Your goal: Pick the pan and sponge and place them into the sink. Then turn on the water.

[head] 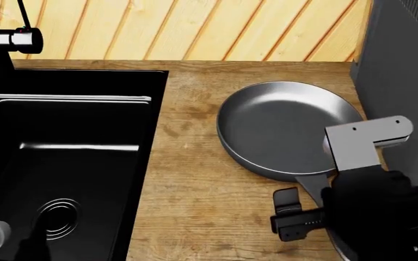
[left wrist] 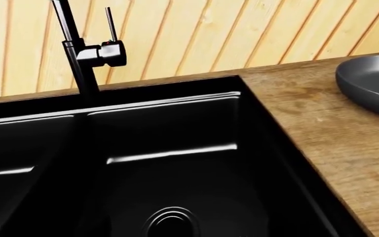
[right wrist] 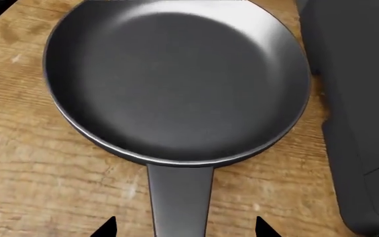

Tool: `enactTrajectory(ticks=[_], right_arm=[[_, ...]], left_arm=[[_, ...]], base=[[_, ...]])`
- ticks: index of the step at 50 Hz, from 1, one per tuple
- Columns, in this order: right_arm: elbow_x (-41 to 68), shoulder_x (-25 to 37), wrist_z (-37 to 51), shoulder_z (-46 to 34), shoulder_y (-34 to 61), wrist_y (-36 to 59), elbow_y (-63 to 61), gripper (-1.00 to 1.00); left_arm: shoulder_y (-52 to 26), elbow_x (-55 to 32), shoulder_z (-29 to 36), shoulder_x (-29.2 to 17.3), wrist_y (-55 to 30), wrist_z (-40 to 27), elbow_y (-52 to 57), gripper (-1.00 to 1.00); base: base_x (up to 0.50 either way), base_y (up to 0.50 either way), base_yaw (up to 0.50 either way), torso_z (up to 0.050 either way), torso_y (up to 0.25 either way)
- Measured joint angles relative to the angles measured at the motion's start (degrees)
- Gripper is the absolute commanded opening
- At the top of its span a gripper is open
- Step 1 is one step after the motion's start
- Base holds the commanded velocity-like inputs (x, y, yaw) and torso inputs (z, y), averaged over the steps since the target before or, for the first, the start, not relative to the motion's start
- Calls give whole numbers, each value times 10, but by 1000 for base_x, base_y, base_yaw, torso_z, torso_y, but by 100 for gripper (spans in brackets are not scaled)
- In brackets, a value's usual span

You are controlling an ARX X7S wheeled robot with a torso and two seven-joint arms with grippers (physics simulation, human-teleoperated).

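Observation:
The dark-grey pan [head: 285, 125] lies on the wooden counter [head: 187, 179] right of the black sink [head: 154, 87], its flat handle [right wrist: 179, 197] pointing toward me. My right gripper [right wrist: 184, 228] is open, one fingertip on each side of the handle, apart from it; in the head view the right gripper [head: 302, 211] sits at the handle's end. The left wrist view looks down into a sink basin [left wrist: 176, 163] with its ringed drain [left wrist: 171, 223], the faucet [left wrist: 77, 54] behind and the pan's rim [left wrist: 370, 81] at the side. The left gripper's fingers do not show. The sponge is out of view. No water falls.
A tall grey appliance side [head: 405, 65] stands close to the pan's right edge, also seen as the grey panel [right wrist: 354, 98]. A pale wood-plank wall [head: 194, 27] backs the counter. The faucet's black lever body [head: 17, 39] is at the far left.

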Motion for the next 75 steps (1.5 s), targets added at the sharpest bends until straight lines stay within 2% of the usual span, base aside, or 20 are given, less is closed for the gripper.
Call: enactTrajectory(ticks=[28,29,47,67,75], right_arm=[[-14,1,-20,-44,4,-52,58,100],[-13,1,-20,-44,3,-53,57,-100],[16,1,17,-28,-14,-41,14,-100],[104,-10,88,56,-46,25,-108,-100],[123,-5,104,72,-67,21,-144,-100]], left_arm=[[11,-4,-4,-5,7,-2,2,100],[12,-4,-5,-5,8,-2,2,100],[11,-8,-7,-11,10,0,-2,100],[8,-12,-7,-13,10,-2,-1,100],[-3,-11,-1,-9,4,-9,-1,100]], base=[[0,0,0,0,0],[0,0,0,0,0],[0,0,0,0,0],[0,0,0,0,2],[0,0,0,0,3]])
